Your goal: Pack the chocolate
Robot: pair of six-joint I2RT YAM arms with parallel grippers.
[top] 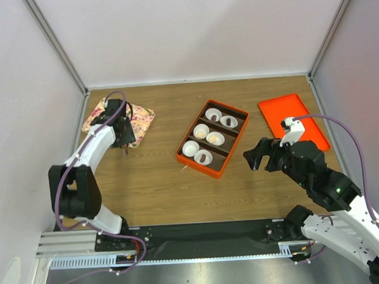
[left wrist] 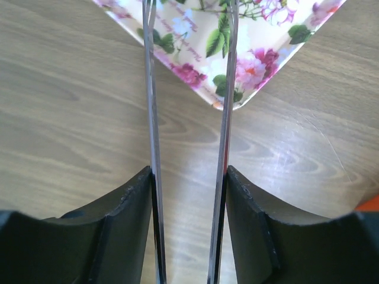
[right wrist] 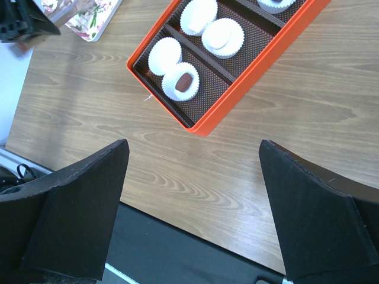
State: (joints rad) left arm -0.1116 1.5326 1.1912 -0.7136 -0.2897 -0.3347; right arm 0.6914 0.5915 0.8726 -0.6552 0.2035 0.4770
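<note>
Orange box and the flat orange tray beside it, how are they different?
The orange box has taller walls, while the flat orange tray looks shallow. The box is split by dividers into compartments, but the tray is one open space. The box holds white paper cups, and the tray holds nothing that shows. Both are orange rectangles lying slantwise on the wooden table.

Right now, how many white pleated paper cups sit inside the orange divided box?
6 white pleated paper cups, two per compartment of the orange divided box: far pair, middle pair, near pair. None seems hidden.
</note>
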